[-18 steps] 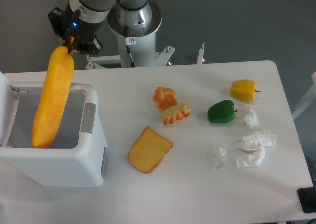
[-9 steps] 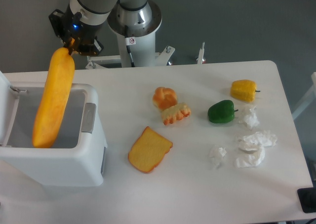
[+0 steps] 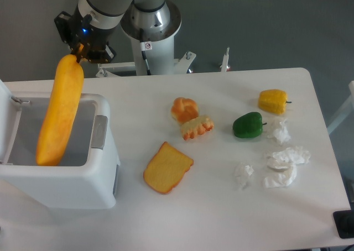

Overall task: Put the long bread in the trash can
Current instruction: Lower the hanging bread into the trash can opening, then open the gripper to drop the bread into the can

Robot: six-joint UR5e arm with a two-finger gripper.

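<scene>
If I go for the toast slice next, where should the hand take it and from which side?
Probably from straight above, closing across the toast slice's narrower width near its middle. It lies flat on the table with bare surface all round; the ridged roll sits clear behind it.

Quick count: one long bread (image 3: pixel 60 117), one trash can (image 3: pixel 66 182), one toast slice (image 3: pixel 167 167), two small bread rolls (image 3: pixel 185 108) (image 3: pixel 196 127), two peppers, a green one (image 3: pixel 247 125) and a yellow one (image 3: pixel 273 100), and about four crumpled paper wads (image 3: pixel 242 173) (image 3: pixel 279 132) (image 3: pixel 291 155) (image 3: pixel 280 177).
</scene>
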